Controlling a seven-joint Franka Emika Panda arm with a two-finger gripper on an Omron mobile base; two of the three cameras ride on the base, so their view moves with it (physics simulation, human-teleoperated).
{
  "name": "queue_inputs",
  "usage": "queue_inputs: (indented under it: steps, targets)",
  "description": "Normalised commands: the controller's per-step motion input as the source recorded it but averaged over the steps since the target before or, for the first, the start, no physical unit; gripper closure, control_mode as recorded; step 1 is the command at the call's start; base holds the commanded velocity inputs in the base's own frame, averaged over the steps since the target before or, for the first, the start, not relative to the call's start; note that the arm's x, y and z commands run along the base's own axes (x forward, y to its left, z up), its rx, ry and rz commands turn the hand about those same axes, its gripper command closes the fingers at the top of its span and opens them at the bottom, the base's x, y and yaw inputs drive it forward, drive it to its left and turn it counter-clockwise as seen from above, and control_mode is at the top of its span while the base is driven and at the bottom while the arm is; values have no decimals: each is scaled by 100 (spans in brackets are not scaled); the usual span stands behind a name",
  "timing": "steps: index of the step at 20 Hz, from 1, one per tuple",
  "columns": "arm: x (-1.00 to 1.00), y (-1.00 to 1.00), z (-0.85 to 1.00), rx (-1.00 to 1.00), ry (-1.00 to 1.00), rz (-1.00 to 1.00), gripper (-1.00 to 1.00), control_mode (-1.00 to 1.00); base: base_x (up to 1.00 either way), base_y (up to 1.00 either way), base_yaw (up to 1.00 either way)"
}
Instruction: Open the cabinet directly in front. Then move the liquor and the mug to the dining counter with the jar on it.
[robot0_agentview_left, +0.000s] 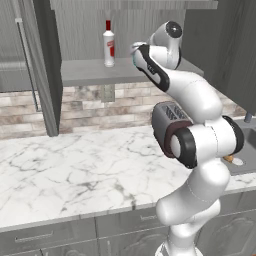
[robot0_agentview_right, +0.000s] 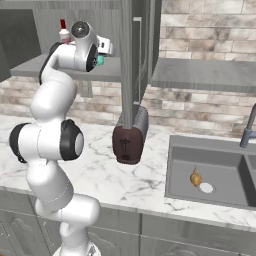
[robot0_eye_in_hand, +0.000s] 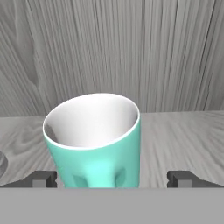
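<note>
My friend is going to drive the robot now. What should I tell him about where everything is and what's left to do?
Pincer: open, tips standing either side of the mug, nothing held yet.
Cabinet: doors already open.
Mug: upright on the cabinet's inner shelf, right in front of the pincer.
Liquor: upright on the same shelf, to the left of the arm in the left base view, untouched.
Done: opening the cabinet.
Left: close on the mug and carry it to the dining counter with the jar, then come back for the liquor.
</note>
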Motion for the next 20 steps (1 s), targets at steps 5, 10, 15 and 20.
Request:
queue_inputs:
  steps: [5, 10, 15, 20]
  targets:
    - [6, 0, 0, 0, 0, 0, 100, -100, 0, 0, 0]
    - [0, 0, 0, 0, 0, 0, 100, -100, 0, 0, 0]
    - [-7, 0, 0, 0, 0, 0, 100, -100, 0, 0, 0]
    - [-92, 13, 1, 0, -16, 7, 100, -100, 0, 0, 0]
